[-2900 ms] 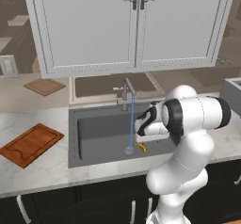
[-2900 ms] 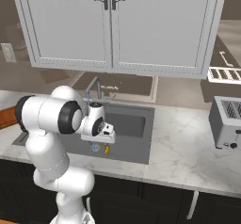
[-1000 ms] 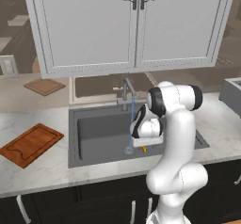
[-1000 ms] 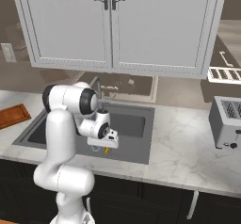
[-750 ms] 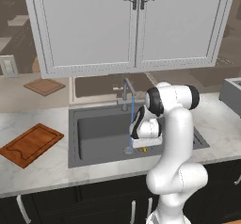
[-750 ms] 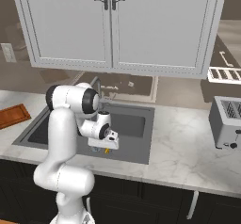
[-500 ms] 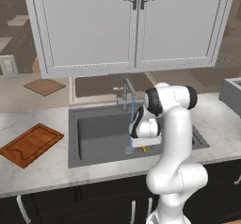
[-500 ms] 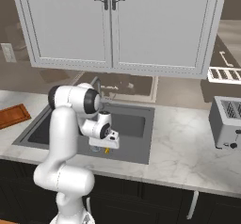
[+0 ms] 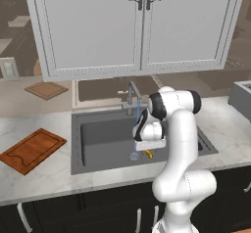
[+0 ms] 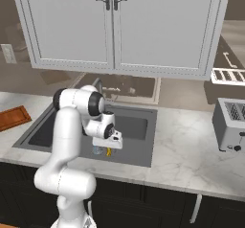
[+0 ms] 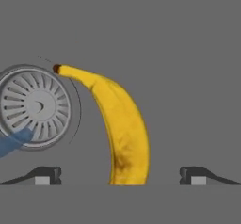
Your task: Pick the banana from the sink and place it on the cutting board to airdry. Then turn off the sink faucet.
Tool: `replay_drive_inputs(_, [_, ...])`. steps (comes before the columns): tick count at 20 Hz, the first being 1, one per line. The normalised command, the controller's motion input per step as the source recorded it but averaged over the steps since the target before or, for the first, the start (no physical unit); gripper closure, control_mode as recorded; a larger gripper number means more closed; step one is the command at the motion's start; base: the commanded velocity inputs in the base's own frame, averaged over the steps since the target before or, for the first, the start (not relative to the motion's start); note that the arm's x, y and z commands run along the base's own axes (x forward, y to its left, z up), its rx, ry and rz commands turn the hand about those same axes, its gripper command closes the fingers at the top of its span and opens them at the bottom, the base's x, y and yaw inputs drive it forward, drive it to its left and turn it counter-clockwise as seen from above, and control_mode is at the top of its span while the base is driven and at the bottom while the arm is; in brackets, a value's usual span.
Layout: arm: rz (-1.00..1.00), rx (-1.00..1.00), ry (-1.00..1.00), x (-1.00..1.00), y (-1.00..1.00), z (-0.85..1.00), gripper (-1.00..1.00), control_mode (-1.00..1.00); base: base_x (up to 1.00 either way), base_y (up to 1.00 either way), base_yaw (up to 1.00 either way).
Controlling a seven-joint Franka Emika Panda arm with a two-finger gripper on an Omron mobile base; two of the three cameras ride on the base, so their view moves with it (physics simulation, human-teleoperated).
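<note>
The yellow banana [image 11: 120,124] lies on the floor of the dark grey sink [image 9: 98,134], its dark tip beside the round metal drain [image 11: 35,106]. My gripper [image 11: 120,176] is open, low inside the basin, with one fingertip on each side of the banana and not touching it. From the base, the banana [image 9: 148,153] peeks out under my hand [image 9: 147,141]. Behind the basin the faucet [image 9: 131,94] sends a thin blue stream of water [image 9: 137,129] onto the drain. The reddish-brown cutting board [image 9: 32,149] lies on the counter left of the sink.
A smaller tan reflection of the cutting board [image 9: 46,89] shows in the backsplash at the back left of the counter. A toaster [image 10: 232,124] stands on the counter to the right of the sink. White upper cabinets [image 9: 142,26] hang above. The sink's walls close in around my hand.
My arm has folded in and my hand has sunk lower into the basin, down over the banana. The banana, the board and the running water are as before.
</note>
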Motion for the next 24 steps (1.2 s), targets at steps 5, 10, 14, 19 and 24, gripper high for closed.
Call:
replay_drive_inputs(5, [0.00, 0.00, 0.04, 0.24, 0.00, -0.21, -1.00, -1.00, 0.00, 0.00, 0.00])
replay_drive_inputs(10, [0.00, 0.00, 0.04, 0.19, 0.00, -0.23, -1.00, -1.00, 0.00, 0.00, 0.00])
replay_drive_inputs(14, [0.00, 0.00, 0.04, 0.20, 0.00, -0.20, -1.00, -1.00, 0.00, 0.00, 0.00])
replay_drive_inputs(19, [0.00, 0.00, 0.01, 0.11, -0.01, -0.17, 1.00, -1.00, 0.00, 0.00, 0.00])
replay_drive_inputs(24, [0.00, 0.00, 0.00, 0.00, 0.00, -0.01, 1.00, -1.00, 0.00, 0.00, 0.00])
